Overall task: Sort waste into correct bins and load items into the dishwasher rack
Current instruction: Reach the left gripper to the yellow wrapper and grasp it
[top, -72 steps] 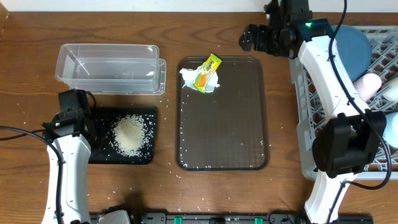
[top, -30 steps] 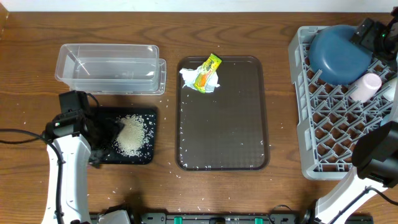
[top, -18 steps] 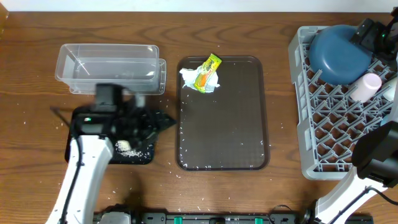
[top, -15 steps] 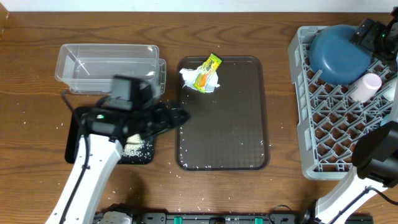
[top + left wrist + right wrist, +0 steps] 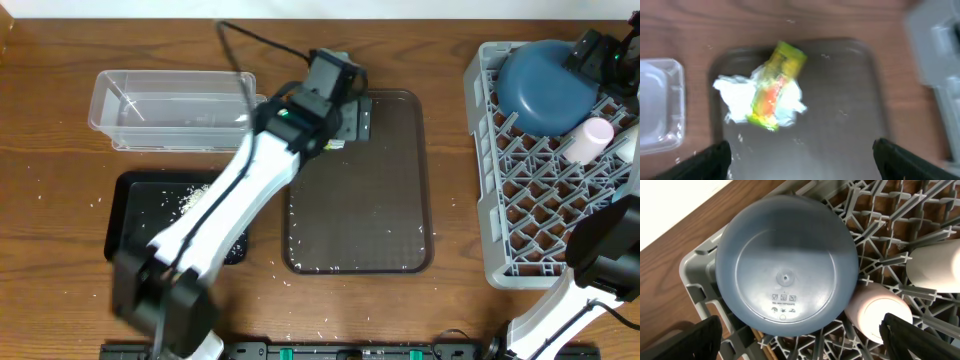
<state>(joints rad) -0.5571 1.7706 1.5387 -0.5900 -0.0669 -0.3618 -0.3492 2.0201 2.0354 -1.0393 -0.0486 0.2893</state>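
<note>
My left gripper (image 5: 352,118) (image 5: 800,162) is open and empty, hovering over the far left corner of the brown tray. The crumpled white tissue with its yellow-green wrapper (image 5: 766,91) lies just ahead of the fingers; the arm hides it in the overhead view. Rice (image 5: 190,200) lies on the black tray (image 5: 128,215), beside the clear tub (image 5: 170,110). My right gripper (image 5: 588,52) (image 5: 802,340) is open above the grey rack (image 5: 540,200). The rack holds the upturned dark-blue dish (image 5: 785,270), the pink cup (image 5: 880,315) and the white cup (image 5: 935,265). A thin wooden stick (image 5: 760,342) shows under the dish. The light-blue bowl is mostly out of view.
The brown serving tray (image 5: 370,200) lies between the bins and the rack, with stray rice grains on it and on the table around it. The left arm stretches diagonally across the black tray and the tub's right end.
My left arm has swung from the black tray up and right to the brown tray's far left corner, over the tissue. The right arm has moved right, over the rack; the rack's contents have not moved.
</note>
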